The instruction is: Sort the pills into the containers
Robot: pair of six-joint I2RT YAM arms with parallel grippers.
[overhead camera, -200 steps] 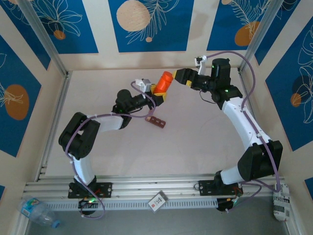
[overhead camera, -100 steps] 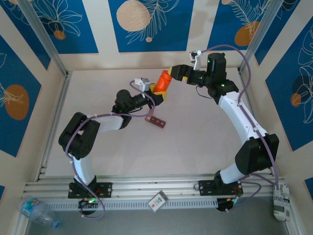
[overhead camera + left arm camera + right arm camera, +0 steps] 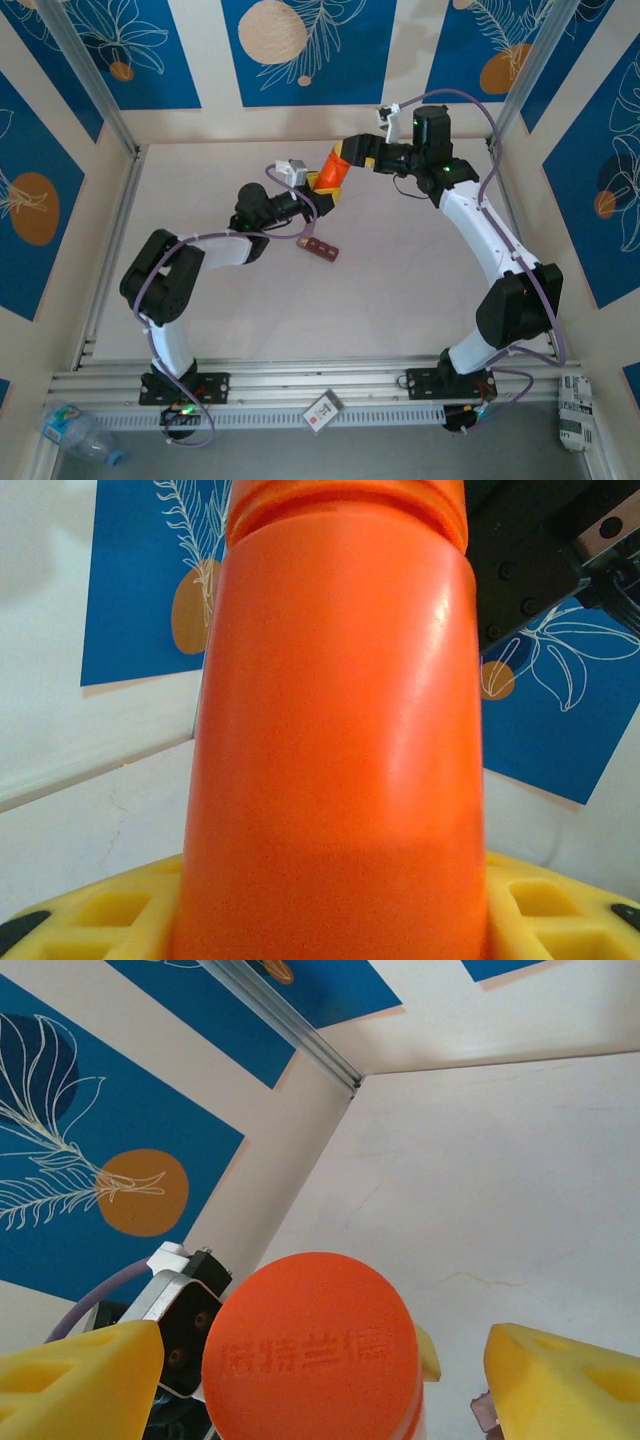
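L gripper (image 3: 322, 192) pinches orange bottle (image 3: 335, 168) low on its body; containers (image 3: 321, 248) lie on tabletop (image 3: 400, 280) just on its near side. Beyond it, R gripper (image 3: 320, 1380) has moved in since a sec ago. Its fingers are now spread either side of cap (image 3: 312, 1345), w/ gaps showing. Prob. uncapping next; sorting not begun. Cap has raised characters, can't read them.

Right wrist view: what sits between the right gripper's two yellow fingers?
The orange cap of the bottle, seen end-on, with a gap to each finger. That shows in the right wrist view.
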